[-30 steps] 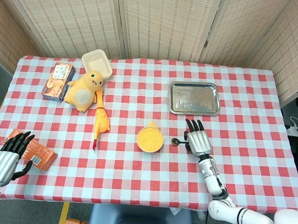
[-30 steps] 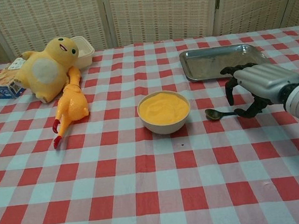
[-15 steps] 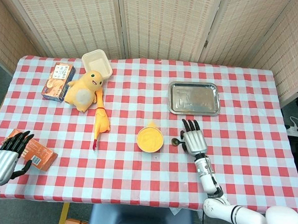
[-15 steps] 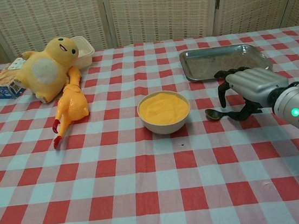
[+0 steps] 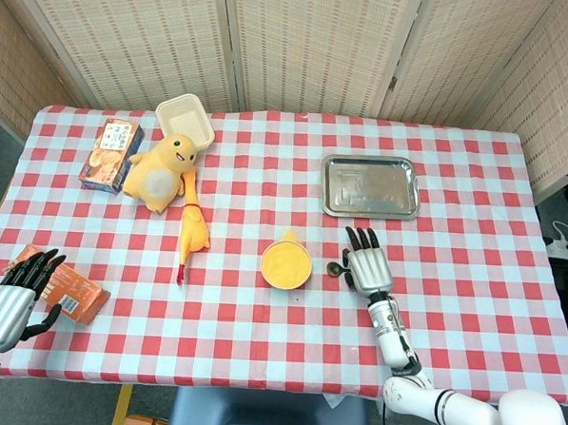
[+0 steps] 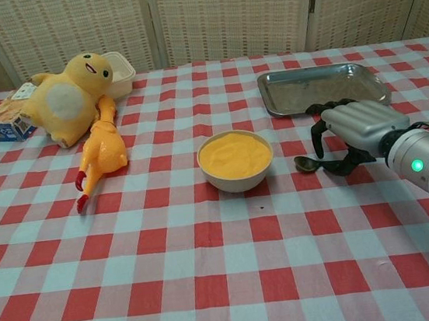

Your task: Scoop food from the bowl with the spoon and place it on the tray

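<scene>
A bowl [image 5: 286, 263] [image 6: 235, 158] of yellow food stands mid-table. To its right a small dark spoon [image 5: 336, 269] [image 6: 306, 164] lies flat on the cloth, its bowl end pointing toward the food. My right hand [image 5: 365, 264] [image 6: 352, 132] arches over the spoon's handle with its fingers curved down and apart. The thumb sits by the handle, and the handle is hidden beneath the palm. The empty metal tray [image 5: 370, 186] [image 6: 321, 86] lies just beyond that hand. At the front left edge my left hand [image 5: 13, 298] hovers with its fingers spread and nothing in it.
An orange box [image 5: 66, 289] lies beside my left hand. A yellow plush duck [image 5: 160, 171], a rubber chicken [image 5: 191, 234], a snack box [image 5: 110, 155] and a beige container [image 5: 185, 120] occupy the back left. Folding screens stand behind the table.
My right hand has slid left along the spoon's handle toward the bowl, and its fingers have lowered around it. The spoon has stayed on the cloth. The left hand has barely shifted.
</scene>
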Motion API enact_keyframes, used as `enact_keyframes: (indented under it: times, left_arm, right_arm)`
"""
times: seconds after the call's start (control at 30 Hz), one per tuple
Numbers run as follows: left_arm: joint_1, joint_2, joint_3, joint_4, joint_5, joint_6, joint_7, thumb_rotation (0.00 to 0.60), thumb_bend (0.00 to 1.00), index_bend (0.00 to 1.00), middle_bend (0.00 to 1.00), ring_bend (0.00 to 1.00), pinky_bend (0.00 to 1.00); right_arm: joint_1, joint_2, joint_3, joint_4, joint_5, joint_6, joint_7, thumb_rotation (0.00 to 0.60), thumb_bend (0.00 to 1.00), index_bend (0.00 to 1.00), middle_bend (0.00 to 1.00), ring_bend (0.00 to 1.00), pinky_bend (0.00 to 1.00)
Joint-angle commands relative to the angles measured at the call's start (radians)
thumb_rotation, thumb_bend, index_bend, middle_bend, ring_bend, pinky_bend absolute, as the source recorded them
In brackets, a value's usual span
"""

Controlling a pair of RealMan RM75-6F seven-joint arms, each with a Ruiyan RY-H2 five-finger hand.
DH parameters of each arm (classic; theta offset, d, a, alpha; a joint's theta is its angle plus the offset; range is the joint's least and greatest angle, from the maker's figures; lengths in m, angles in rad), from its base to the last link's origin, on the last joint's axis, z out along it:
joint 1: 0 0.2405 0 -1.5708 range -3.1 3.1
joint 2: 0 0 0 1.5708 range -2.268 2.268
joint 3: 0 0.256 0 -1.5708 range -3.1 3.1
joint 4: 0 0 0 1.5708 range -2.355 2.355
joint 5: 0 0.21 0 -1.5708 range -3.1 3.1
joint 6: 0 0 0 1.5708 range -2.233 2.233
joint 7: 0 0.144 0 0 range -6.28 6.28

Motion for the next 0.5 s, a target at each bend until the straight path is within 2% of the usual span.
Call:
enact_keyframes:
  times: [0.03, 0.5]
  left_arm:
    - [-0.001, 0.001, 0.000, 0.001, -0.002, -0.003, -0.001, 0.600, 0.43, 0.00, 0.00, 0.00, 0.13]
    - [-0.005, 0.004, 0.001, 0.004, -0.005, -0.005, -0.004, 0.600, 0.44, 0.00, 0.00, 0.00, 0.13]
  right_arm:
    - [0.003, -0.005, -0.001, 0.006, 0.003, 0.001, -0.004, 0.600, 0.32, 0.52, 0.05, 0.00, 0.00]
    - [0.016, -0.025, -0.003, 0.030, 0.030, -0.008, -0.018, 0.600, 0.32, 0.53, 0.05, 0.00, 0.00]
